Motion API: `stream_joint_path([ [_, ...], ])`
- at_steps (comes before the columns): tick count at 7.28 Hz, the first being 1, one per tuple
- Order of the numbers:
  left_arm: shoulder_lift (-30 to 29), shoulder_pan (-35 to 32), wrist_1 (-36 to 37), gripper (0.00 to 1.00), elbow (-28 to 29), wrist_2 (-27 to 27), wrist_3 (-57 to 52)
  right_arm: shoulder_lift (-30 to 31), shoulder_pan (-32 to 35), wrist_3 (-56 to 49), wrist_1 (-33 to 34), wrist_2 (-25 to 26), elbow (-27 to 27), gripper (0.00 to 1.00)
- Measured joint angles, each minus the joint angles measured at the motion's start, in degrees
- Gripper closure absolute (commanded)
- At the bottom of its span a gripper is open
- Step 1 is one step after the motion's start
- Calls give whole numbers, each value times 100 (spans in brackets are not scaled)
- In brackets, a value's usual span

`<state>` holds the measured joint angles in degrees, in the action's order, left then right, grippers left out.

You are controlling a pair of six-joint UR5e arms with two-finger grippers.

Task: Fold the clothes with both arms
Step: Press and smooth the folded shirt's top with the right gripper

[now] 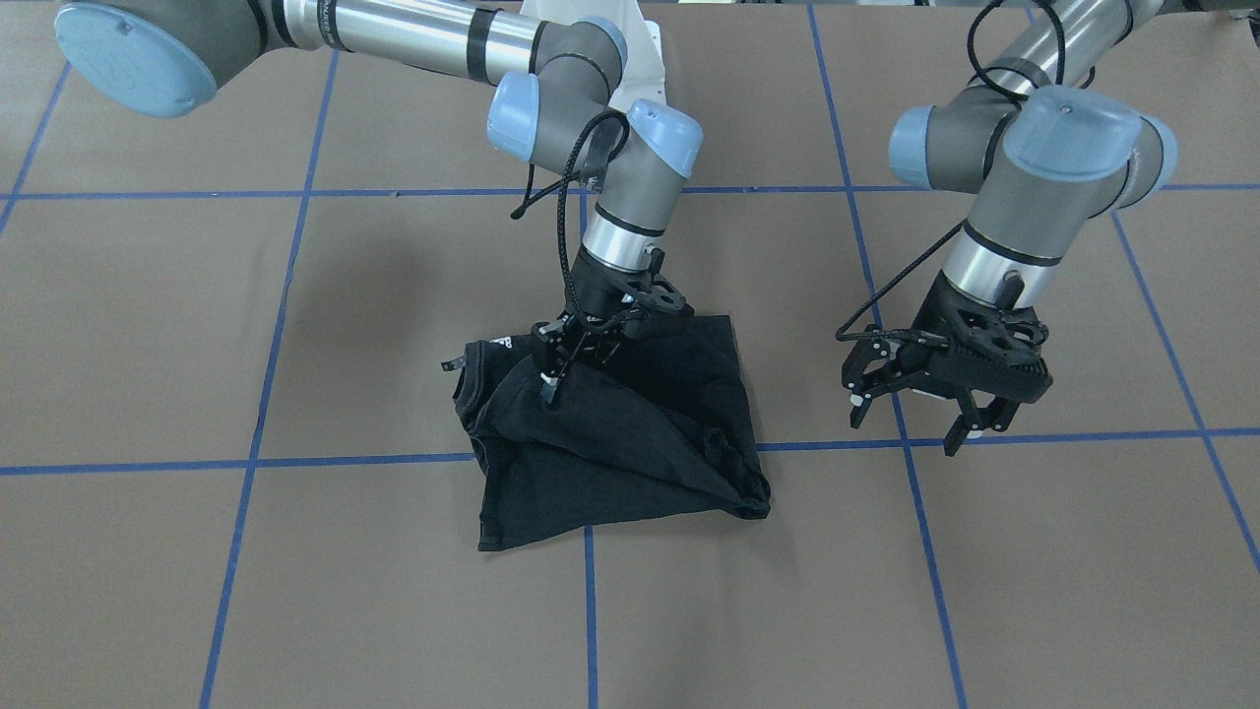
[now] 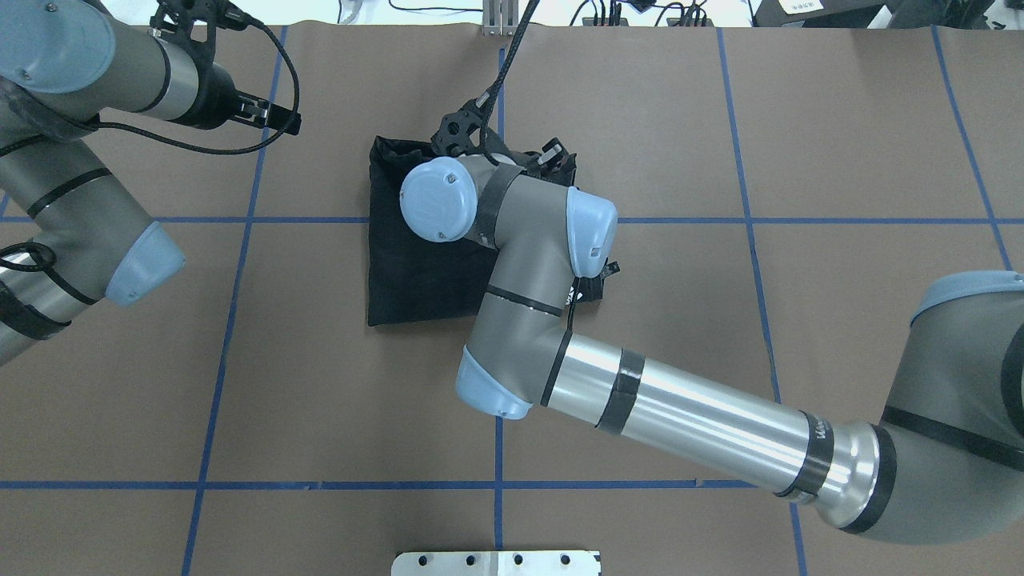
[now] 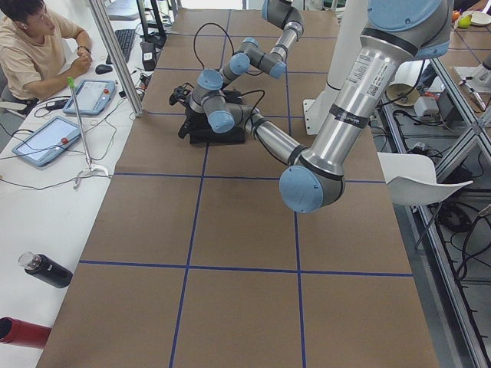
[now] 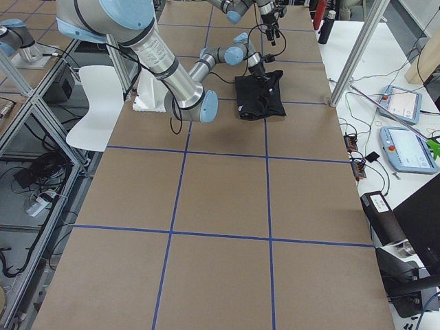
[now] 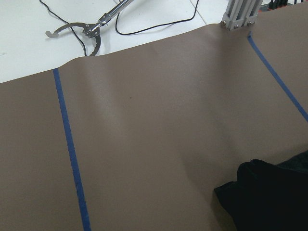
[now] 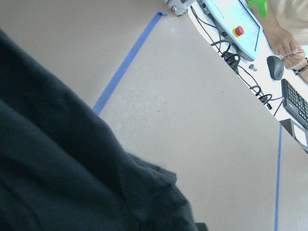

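The black T-shirt lies folded into a small bundle near the table's middle, with its small white logo by the collar. It also shows in the overhead view, partly hidden under the right arm. My right gripper is above the bundle's collar side, part open and still closing. My left gripper is open and empty, held above bare table beside the shirt. The right wrist view shows black cloth close up. The left wrist view shows one corner of the shirt.
Brown paper with a blue tape grid covers the table. The white pedestal stands behind the shirt. An operator sits at a side desk with tablets and bottles. A metal grabber tool lies off the table's far edge.
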<state>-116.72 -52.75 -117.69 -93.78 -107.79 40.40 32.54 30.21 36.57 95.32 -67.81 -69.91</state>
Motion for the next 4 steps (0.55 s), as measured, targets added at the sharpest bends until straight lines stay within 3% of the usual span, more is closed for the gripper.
stream_joint_path([
  [2, 98, -6, 0, 0, -100, 9, 66, -165, 391, -70, -1389, -34, 1133, 57],
  [4, 225, -7, 8, 0, -231, 10, 78, -427, 718, -191, -1776, -631, 1418, 20],
])
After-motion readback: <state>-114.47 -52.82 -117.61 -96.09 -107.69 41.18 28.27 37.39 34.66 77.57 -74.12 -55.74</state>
